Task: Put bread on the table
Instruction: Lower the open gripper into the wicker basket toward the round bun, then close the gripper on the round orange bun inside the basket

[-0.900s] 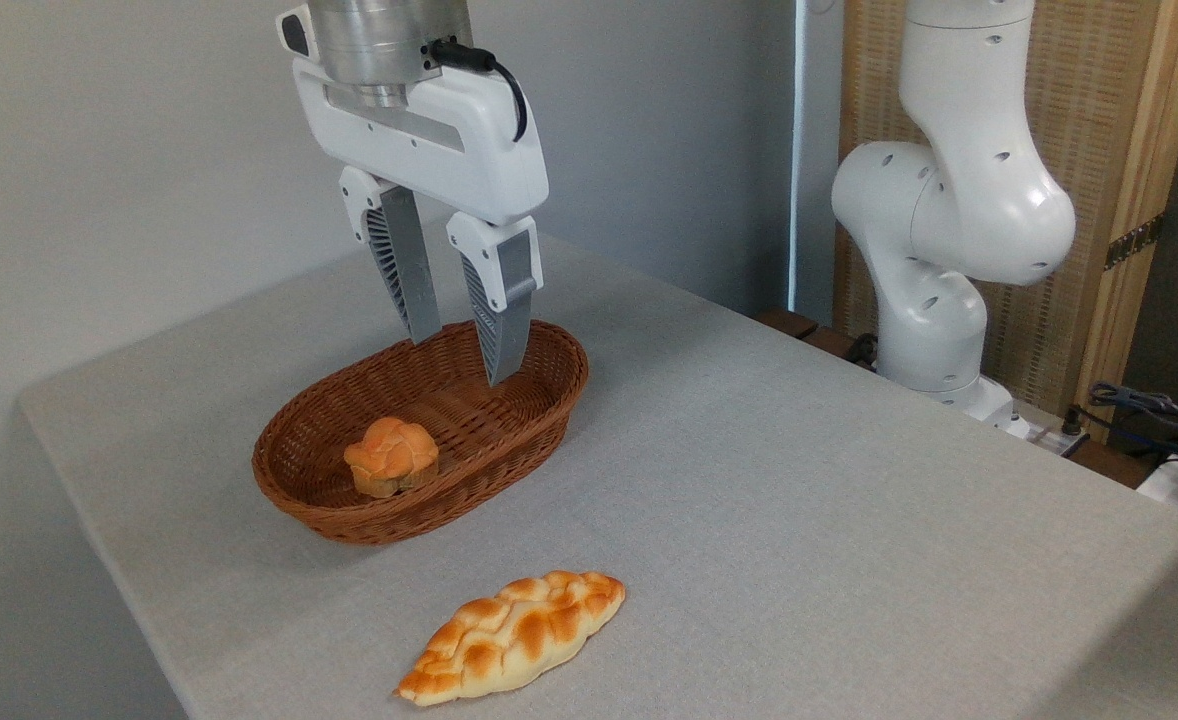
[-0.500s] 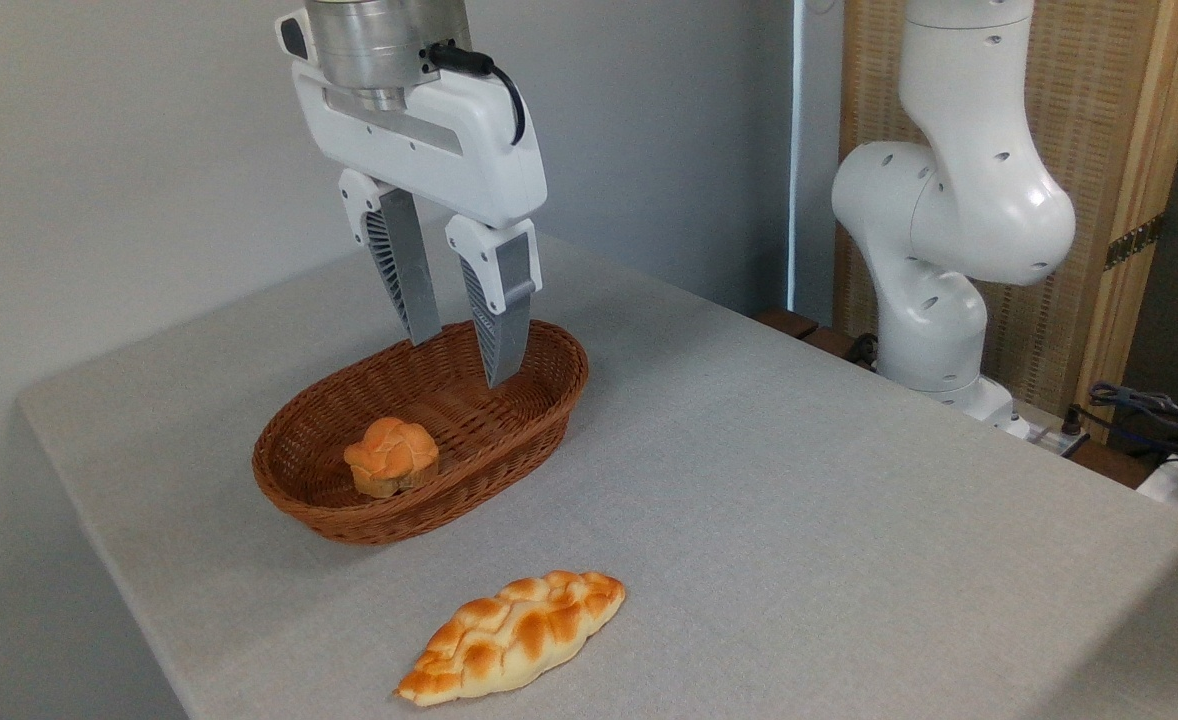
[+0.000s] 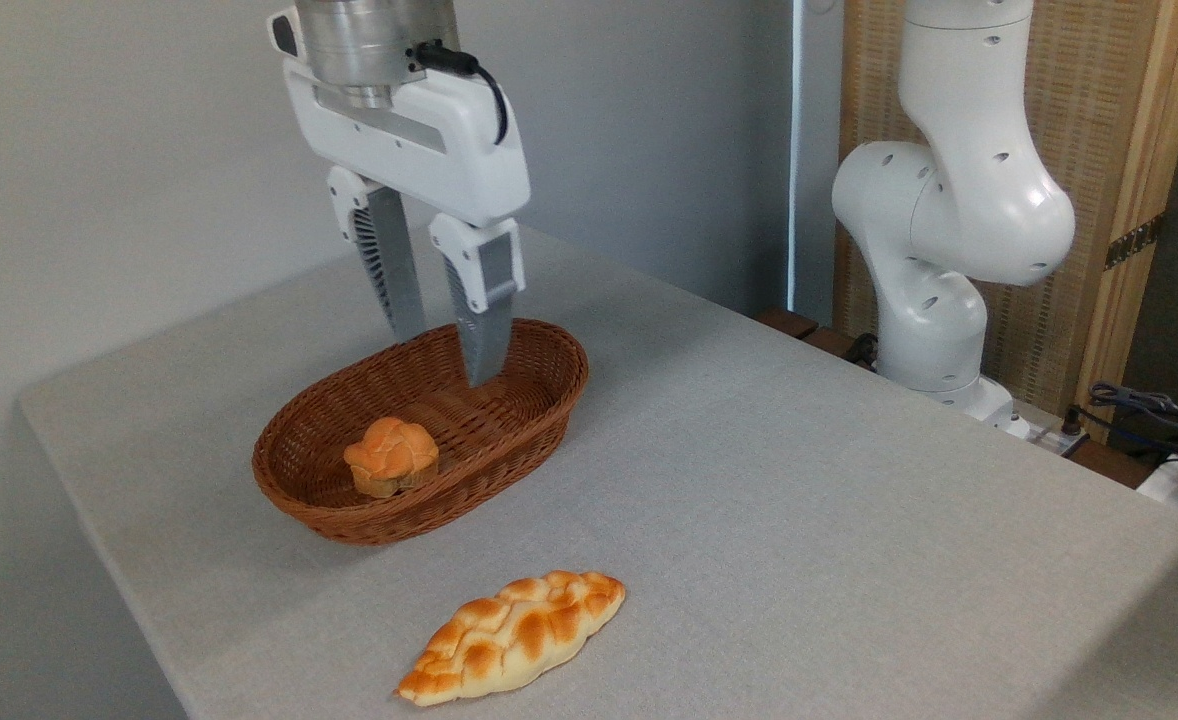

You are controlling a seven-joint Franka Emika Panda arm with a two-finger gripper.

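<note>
The bread (image 3: 391, 456), a small round bun with an orange cracked top, sits inside the brown wicker basket (image 3: 539, 410) near its front left end. The basket stands on the light grey table (image 3: 769, 500). My gripper (image 3: 446, 360) hangs above the basket's far right half, up and to the right of the bread and apart from it. Its two grey fingers (image 3: 482, 330) point down, spread apart, with nothing between them.
A long braided golden loaf (image 3: 512, 636) lies on the table near the front edge. The white arm base (image 3: 939, 290) stands at the table's far right side. Cables (image 3: 1149, 410) lie at the right edge.
The gripper has shifted a little to the left over the basket, closer to the bread, still open. The bread, basket and loaf have not moved.
</note>
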